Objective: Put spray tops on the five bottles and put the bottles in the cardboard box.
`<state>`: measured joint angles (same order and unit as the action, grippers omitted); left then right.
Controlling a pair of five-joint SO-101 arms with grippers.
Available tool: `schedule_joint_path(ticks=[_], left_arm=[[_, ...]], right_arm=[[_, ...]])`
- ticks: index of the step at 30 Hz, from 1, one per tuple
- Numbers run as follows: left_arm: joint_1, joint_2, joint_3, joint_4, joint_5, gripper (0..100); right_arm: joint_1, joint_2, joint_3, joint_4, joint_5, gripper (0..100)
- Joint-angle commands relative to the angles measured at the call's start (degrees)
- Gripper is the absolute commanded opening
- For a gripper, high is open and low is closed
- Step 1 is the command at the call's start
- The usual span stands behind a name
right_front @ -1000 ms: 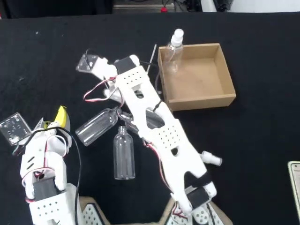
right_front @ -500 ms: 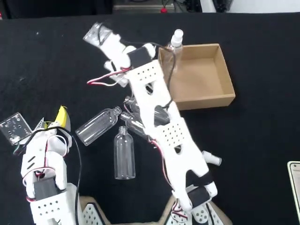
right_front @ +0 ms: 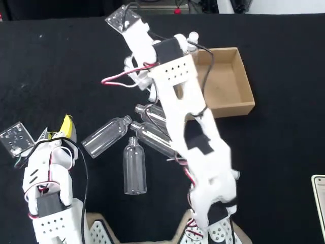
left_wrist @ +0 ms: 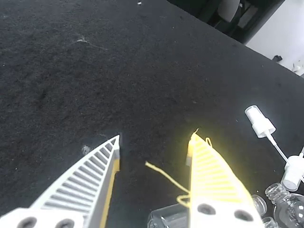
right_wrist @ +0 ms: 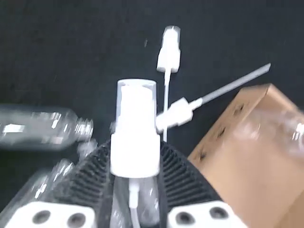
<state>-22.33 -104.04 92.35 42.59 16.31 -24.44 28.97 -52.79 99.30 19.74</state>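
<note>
Tabletop point(right_front: 284, 61) of black cloth carries everything in the high view. The right arm stretches far across it, and the right claw point(right_front: 144, 84) hangs near the box's left wall; from up here it cannot be told how its fingers stand. The cardboard box point(right_front: 246, 86) lies just to that claw's right. The white cap of a boxed bottle point(right_front: 192, 37) shows at the box's far-left corner. Back from the claw, toward the arm's base, an open bottle point(right_front: 104, 136) and a second open bottle point(right_front: 134, 165) lie on their sides. More clear bottles are partly hidden under the arm. The left claw point(right_front: 55, 133) sits low on the left, well apart from the box, with the first open bottle just to its right.

In the left wrist view, the left claw point(left_wrist: 154, 140) has its 2 fingers spread apart with bare cloth between them. A yellow thread point(left_wrist: 164, 176) trails from the yellow finger. Ahead of the claw, on the yellow finger's side, lies a loose spray top point(left_wrist: 260, 124) with its tube. Bottle necks point(left_wrist: 278, 192) lie closer in.

In the right wrist view, the right claw point(right_wrist: 137, 151) is clamped on a loose spray top, gripping its tube just under the cap. Beyond the claw lie 2 loose tops point(right_wrist: 170, 52). The cardboard box point(right_wrist: 247, 161) lies to 1 side of the claw and a lying bottle point(right_wrist: 42, 128) to the other.
</note>
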Motion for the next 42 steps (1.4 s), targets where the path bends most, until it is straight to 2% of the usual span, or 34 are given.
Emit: schedule_joint_path(ticks=[1, 7, 10, 14, 18, 20, 25, 31, 34, 38, 42], left_arm=[[-0.31, -0.44, -0.48, -1.23, 0.26, 23], [-0.31, -0.44, -0.22, -1.23, 0.26, 23], [-0.22, -0.44, 0.31, -1.67, 0.26, 23], [-1.63, -0.44, 0.04, -1.23, 0.26, 23], [-9.45, -0.44, -1.45, -1.23, 0.79, 23], [-13.05, -0.44, -2.51, -1.23, 1.49, 23], [-20.88, -0.44, -4.44, -1.41, 8.53, 23], [-27.91, -0.35, -8.84, -1.23, 8.18, 23], [-29.49, -0.26, -8.75, 0.88, 4.31, 23], [-28.97, -0.35, -6.81, 6.42, 2.73, 23], [-26.51, -0.44, -3.82, 6.15, 2.46, 23]], right_arm=[[2.37, -14.37, 10.33, 1.49, 0.00, 1.1], [8.97, -28.26, 24.04, 1.49, -0.44, 1.1], [8.62, -32.57, 32.13, 0.97, -0.35, 1.1], [1.58, -38.29, 43.03, -5.54, -0.44, 1.1], [-8.70, -45.32, 57.54, -15.65, -0.44, 1.1], [-13.36, -47.87, 66.07, -23.12, -0.44, 1.1], [-24.53, -48.57, 82.24, -42.02, -2.64, 1.5], [-31.82, -41.45, 82.95, -52.48, -14.68, 1.5], [-34.37, -35.30, 80.40, -54.68, -20.75, 1.5], [-35.34, -27.30, 75.47, -51.60, -24.18, 2.8], [-35.60, -24.13, 69.32, -42.73, -24.35, 15.6]])
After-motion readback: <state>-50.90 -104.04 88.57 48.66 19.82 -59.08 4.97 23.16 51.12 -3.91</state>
